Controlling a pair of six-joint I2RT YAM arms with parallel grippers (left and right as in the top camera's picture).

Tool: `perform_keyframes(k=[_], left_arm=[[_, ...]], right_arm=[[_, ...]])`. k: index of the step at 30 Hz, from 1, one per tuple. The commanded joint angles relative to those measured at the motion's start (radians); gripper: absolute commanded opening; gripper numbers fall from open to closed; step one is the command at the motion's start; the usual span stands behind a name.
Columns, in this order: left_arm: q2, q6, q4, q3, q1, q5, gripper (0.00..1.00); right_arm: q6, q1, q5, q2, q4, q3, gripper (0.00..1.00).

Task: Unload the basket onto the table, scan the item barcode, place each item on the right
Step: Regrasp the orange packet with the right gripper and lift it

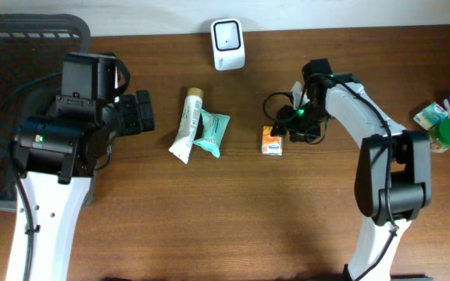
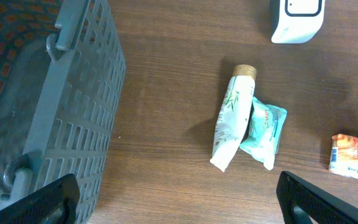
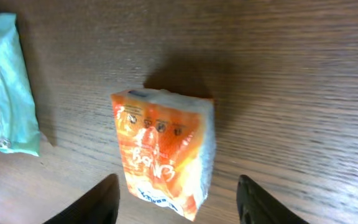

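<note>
Grasp step: at lower centre, the right claw (image 3: pixel 179 193) stands half open astride the orange packet (image 3: pixel 163 155), holding nothing. Next, I judge, it must close and lift the packet toward the scanner (image 1: pixel 228 44).

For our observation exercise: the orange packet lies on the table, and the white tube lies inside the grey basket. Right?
No. The white tube lies on the table against the teal packet, outside the grey basket, as the overhead view shows. The orange packet is on the table.

basket (image 1: pixel 30 33) — cut by left edge | orange packet (image 3: pixel 163 149) print — blurred
</note>
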State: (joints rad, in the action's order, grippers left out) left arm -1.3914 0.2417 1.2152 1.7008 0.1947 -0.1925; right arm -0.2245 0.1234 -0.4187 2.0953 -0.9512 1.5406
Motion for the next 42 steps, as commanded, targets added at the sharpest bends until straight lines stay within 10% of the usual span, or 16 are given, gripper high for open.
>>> perform_keyframes(k=[1,4,11,23,42], left_arm=[[0.000,-0.015,-0.001,0.000,-0.003,-0.014,0.99],[0.000,-0.015,-0.001,0.000,-0.003,-0.014,0.99],[0.000,-0.015,0.000,0.000,-0.003,-0.014,0.99],[0.000,-0.015,0.002,0.000,-0.003,-0.014,0.99],[0.000,-0.015,0.002,0.000,-0.003,-0.014,0.99]], right_arm=[[-0.027,0.008,0.016,0.050,0.011,0.000,0.54],[-0.027,0.008,0.015,0.065,0.013,-0.005,0.50],[-0.027,0.010,-0.031,0.071,0.014,-0.005,0.04],[0.286,-0.026,-0.984,0.069,0.186,-0.002,0.04],[0.299,-0.025,-1.117,0.069,0.454,-0.002,0.04]])
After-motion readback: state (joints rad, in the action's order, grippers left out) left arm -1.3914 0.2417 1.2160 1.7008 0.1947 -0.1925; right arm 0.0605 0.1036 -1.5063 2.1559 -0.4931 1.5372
